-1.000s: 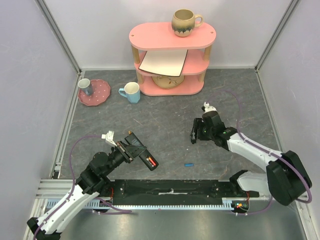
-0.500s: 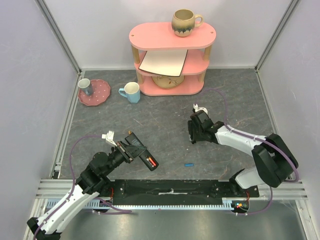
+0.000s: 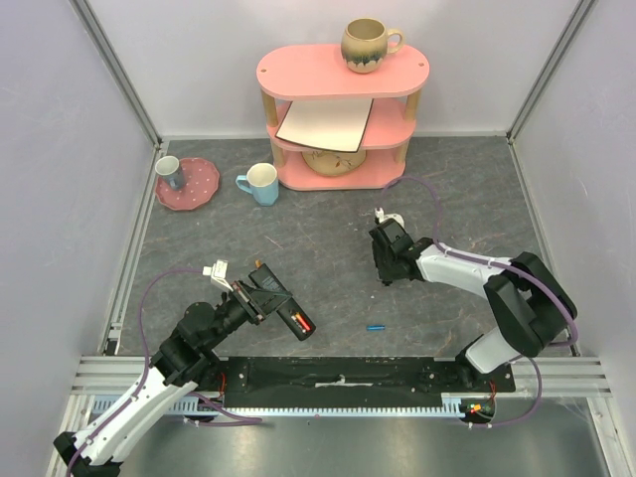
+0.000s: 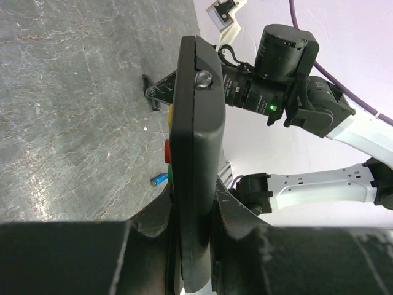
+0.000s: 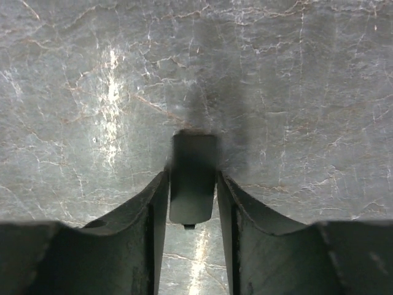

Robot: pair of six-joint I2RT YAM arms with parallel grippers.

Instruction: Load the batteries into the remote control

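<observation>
My left gripper is shut on the remote control and holds it flat above the table. A red-orange battery sits in the remote's near end. The blue battery lies loose on the table to its right. In the left wrist view the remote control stands between the fingers, with the blue battery beyond. My right gripper points down at the table. Its jaws press both sides of a small flat black cover piece lying there.
A pink three-tier shelf stands at the back with a brown mug on top and a white board and bowl inside. A light blue mug and a pink plate with a small cup sit at the back left. Walls enclose three sides.
The right arm has swung its wrist leftward and its jaws have narrowed onto the black cover piece. The left arm and remote have not moved.
</observation>
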